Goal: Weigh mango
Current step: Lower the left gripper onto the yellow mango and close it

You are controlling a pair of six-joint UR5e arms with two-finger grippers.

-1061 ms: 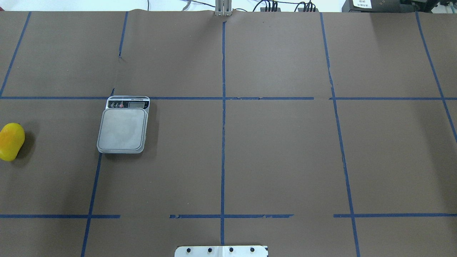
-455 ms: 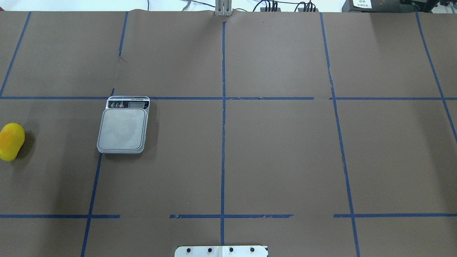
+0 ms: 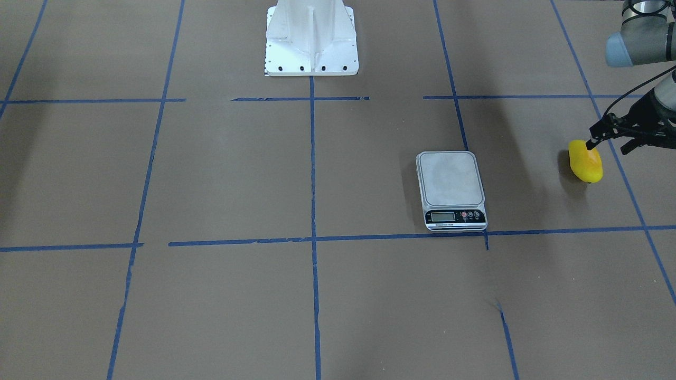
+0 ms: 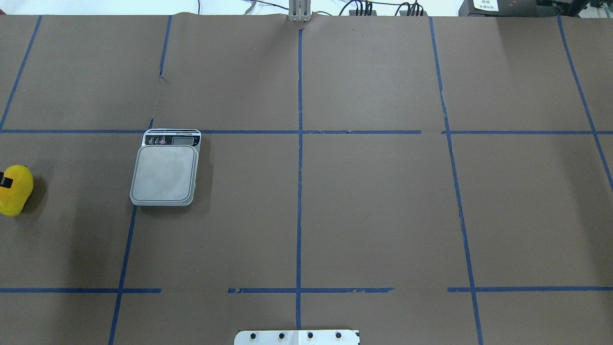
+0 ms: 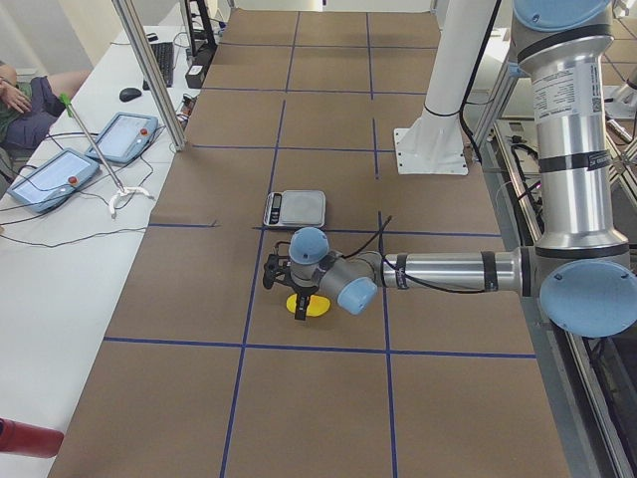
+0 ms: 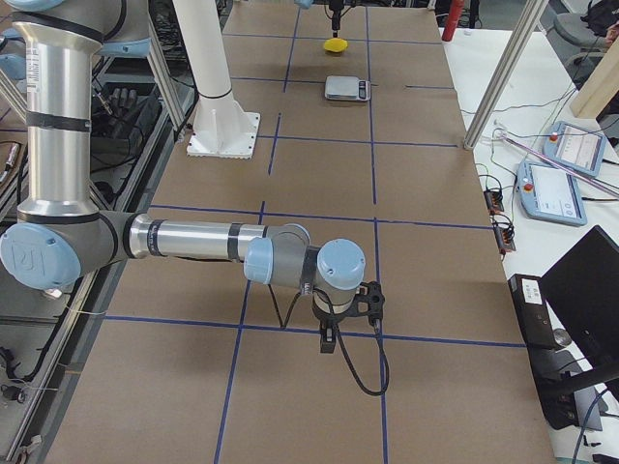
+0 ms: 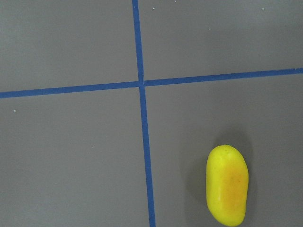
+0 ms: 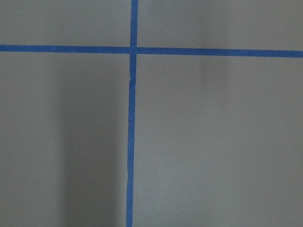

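**Student:** How many of each item appear?

**Tutor:** One mango (image 4: 15, 191), one digital kitchen scale (image 4: 164, 173), two grippers and one white robot pedestal (image 3: 311, 37). All stand on or over one table (image 4: 383, 215) covered in brown paper and gridded with blue tape (image 4: 299, 191).

**Student:** Where does the mango lie relative to the tools?

**Tutor:** In the overhead view it rests on the paper at 9 o'clock from the scale, well apart, and the view's left edge cuts it. The left gripper (image 3: 607, 146) hovers over it, fingers spread wide and holding nothing. One fingertip (image 4: 5, 181) overlaps the mango's 10 o'clock side; contact cannot be judged. In the left wrist view the mango sits at 5 o'clock, its long axis running 12 to 6. The right gripper (image 6: 329, 338) hangs high over paper near the table's opposite end. It is wide open and empty.

**Student:** What room is there for moving?

**Tutor:** Only paper lies between mango and scale. The scale's platform is fully visible, with the display end at 12 o'clock in the overhead view. A tape line runs just beside the mango on the side away from the scale. A further row of taped squares lies between it and the table's end.
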